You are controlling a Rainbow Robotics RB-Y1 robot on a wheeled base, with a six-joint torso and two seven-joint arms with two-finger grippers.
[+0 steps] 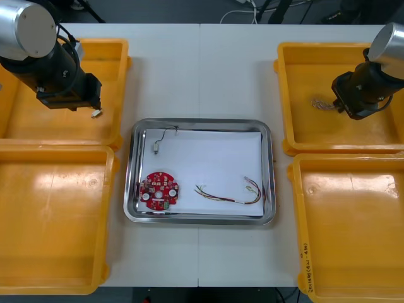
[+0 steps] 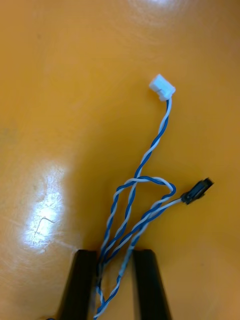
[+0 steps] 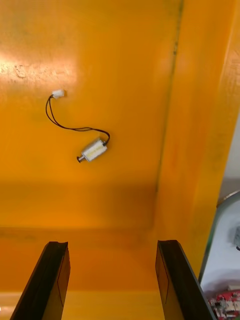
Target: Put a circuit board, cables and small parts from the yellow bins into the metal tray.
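judged light and limp, the blue and white cable in the upper-right yellow bin is being closed on at its bunched strands by the right pincer; the left pincer is seen released.

Bright overhead light fell evenly on the table. Glare patches shone on the yellow bins, and the metal tray gleamed at its rim.
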